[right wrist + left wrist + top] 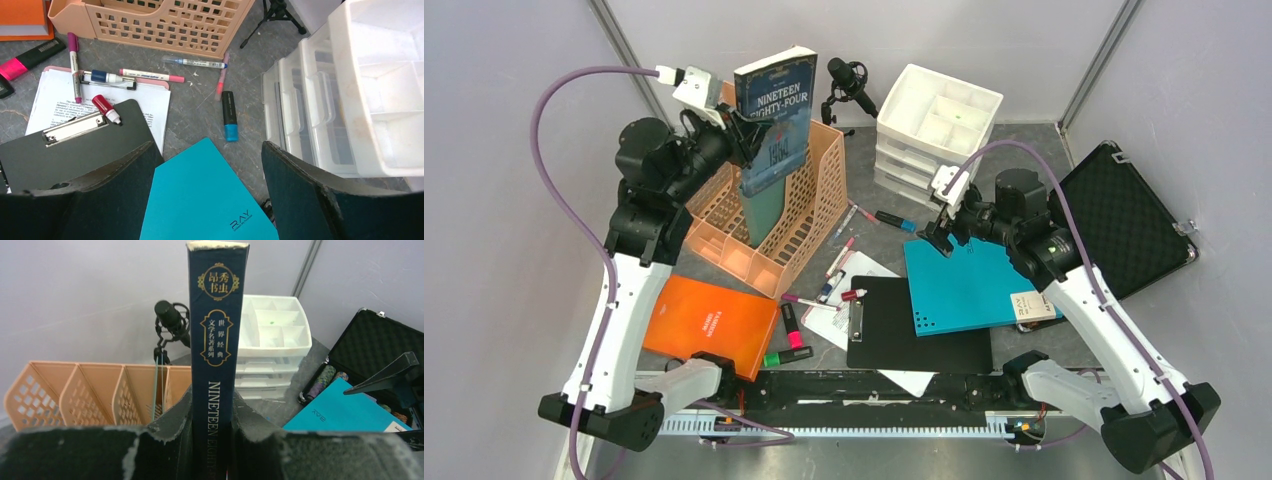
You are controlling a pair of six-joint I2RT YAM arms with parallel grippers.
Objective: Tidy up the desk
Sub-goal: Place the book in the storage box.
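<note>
- Top external view gives you the desk (864, 165): the dark grey veined top runs under everything, from the arm bases to the back walls.
- Nearest the bases, you have an orange book (709, 322) lying flat at the left. A pink highlighter (791, 325) and a green highlighter (787, 356) lie just beside it.
- Right of those, a black clipboard (919, 330) rests partly over some printed sheets (864, 270).
- A teal folder (964, 285) lies just past the clipboard, its near edge overlapping it.
- Your right gripper (207, 150) hangs over the far corner of that folder, jaws spread wide with nothing between them. It does not touch the folder.
- Beyond it, loose pens and a blue-tipped marker (230, 116) lie scattered on the desk.
- Off to the right, a black foam-lined case (1124, 220) lies open.
- Your left gripper (211, 430) is clenched on a dark blue book (218, 340). It holds the book upright over the peach file rack (774, 215), spine toward the wrist camera.
- Farthest back, a white drawer unit (934, 125) and a black microphone (852, 85) on a small tripod stand near the wall.
</note>
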